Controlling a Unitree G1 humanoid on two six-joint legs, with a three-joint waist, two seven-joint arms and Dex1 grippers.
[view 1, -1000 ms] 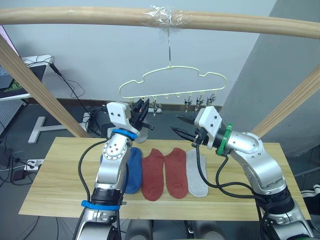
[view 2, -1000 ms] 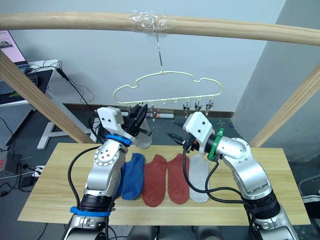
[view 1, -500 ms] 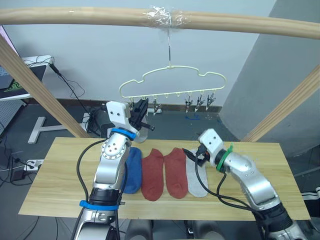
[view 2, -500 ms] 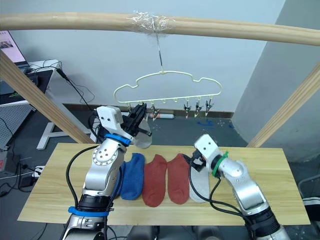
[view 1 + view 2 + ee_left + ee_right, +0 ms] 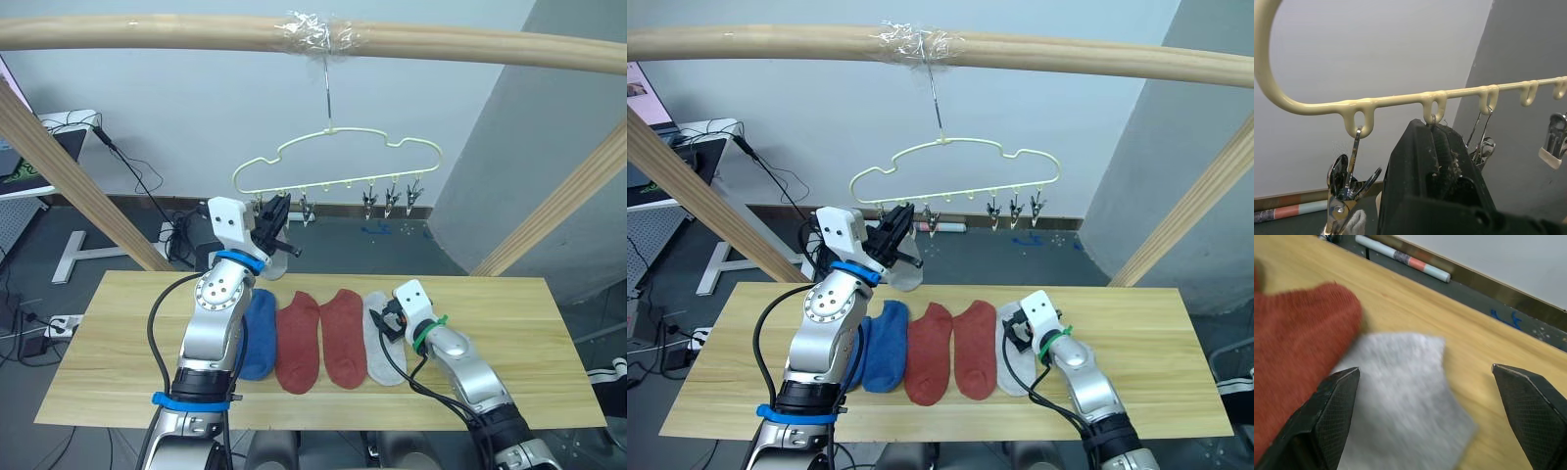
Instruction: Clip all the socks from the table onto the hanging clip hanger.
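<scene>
1. Grey sock (image 5: 383, 337): flat on the table (image 5: 529, 392), at the 3 o'clock end of a row with two rust-red socks (image 5: 323, 338) and two blue socks (image 5: 260, 333), edges touching.
2. Second grey sock (image 5: 906, 274): hanging below the raised left gripper (image 5: 277, 217), up at the clip hanger (image 5: 338, 168).
3. Right gripper (image 5: 1427, 396): spread wide, low over the grey sock's cuff, one finger at each side; nothing held.
4. Left gripper: fingers pressed together around the second clip from the hanger's 9 o'clock end, apparently squeezing it.
5. Step in hand, as judged: clipping one grey sock while reaching for its mate.
6. Next move: lower, pinch the cuff, lift toward a free clip (image 5: 392, 199) at the hanger's 3 o'clock end.
</scene>
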